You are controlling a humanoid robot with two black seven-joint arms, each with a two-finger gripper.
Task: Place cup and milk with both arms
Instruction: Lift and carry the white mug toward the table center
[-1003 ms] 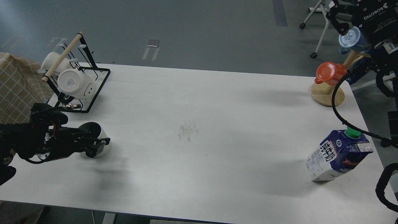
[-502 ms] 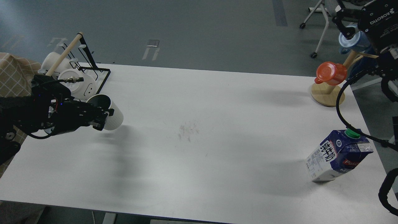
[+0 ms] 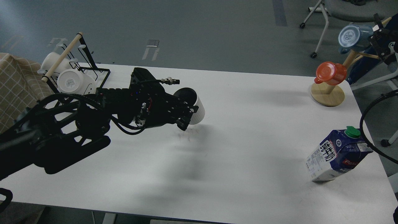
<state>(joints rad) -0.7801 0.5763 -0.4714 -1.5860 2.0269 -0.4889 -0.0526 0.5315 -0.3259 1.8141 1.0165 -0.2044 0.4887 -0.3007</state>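
Note:
The cup [image 3: 199, 109], an off-white ribbed mug with a dark inside, is held above the middle of the white table [image 3: 248, 130], tilted with its mouth facing up and left. My left gripper [image 3: 188, 114] is shut on the cup, with the black arm reaching in from the left. The milk [image 3: 339, 155], a dark blue and white carton with a green cap, stands near the table's right front edge, with nothing touching it. Only a dark part of my right gripper [image 3: 381, 42] shows at the top right edge, far above the milk; its fingers cannot be told apart.
A black wire rack [image 3: 93, 84] with smooth white mugs [image 3: 74, 82] stands at the back left. A wooden stand [image 3: 328, 95] at the back right carries an orange cup [image 3: 331, 73] and a blue cup [image 3: 353, 37]. A chair [image 3: 326, 18] stands behind the table.
My left arm lifted the cup off the left side of the table and carried it right to above the middle. My right gripper moved right, mostly out of view. The milk stayed put.

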